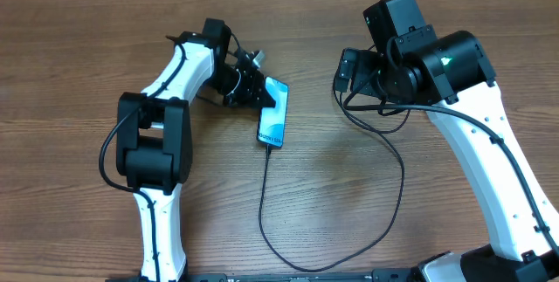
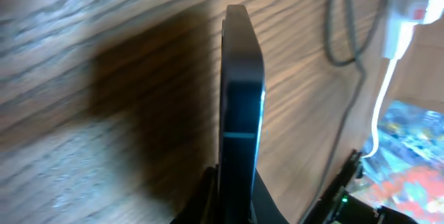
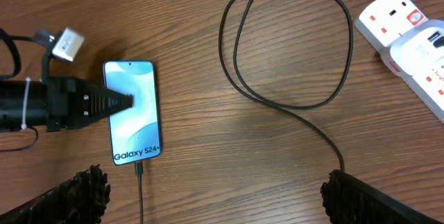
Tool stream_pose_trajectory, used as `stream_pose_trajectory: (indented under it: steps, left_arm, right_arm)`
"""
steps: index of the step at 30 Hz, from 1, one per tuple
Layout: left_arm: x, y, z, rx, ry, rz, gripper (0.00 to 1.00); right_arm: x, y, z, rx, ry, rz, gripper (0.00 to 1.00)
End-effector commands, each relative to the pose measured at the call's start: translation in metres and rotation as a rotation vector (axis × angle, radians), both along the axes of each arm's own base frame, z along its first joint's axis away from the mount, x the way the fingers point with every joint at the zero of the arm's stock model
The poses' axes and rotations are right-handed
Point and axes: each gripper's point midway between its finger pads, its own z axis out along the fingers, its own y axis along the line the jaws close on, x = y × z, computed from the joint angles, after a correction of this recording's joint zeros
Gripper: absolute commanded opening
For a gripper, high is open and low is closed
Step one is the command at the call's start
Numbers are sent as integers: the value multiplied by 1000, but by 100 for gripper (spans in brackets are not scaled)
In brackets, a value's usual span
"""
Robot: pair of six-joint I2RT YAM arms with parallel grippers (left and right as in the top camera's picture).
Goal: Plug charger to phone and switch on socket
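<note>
One phone [image 1: 273, 113], charger [image 1: 265, 203] end nearside; left hand [image 1: 259, 92] tight on its side; right hand [image 3: 225, 195] wide, empty.

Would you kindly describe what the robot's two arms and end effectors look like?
Both arms have white curved links and bulky black joint housings. A thin black cable loops beside the left arm; the right arm shows a small green light. The left end effector is black and toothed, with a white cable tie. The right end effector has black ridged fingers.
</note>
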Motion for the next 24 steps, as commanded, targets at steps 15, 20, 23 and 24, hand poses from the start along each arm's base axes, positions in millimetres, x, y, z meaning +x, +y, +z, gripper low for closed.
stream_pose_trajectory:
  steps: [15, 20, 23, 24]
  left_arm:
    - [-3, 25, -19, 161, 1, -11, 58]
    - [-4, 37, -25, 238, 0, -12, 100]
    - [-1, 48, -21, 284, 13, 22, 100]
    - [1, 52, -15, 292, 13, 39, 99]
  right_arm:
    - [8, -23, 19, -31, -74, -74, 100]
    - [14, -59, 17, -37, -57, -177, 100]
    - [18, -94, 15, -51, -46, -261, 100]
    - [20, -107, 14, -55, -44, -297, 100]
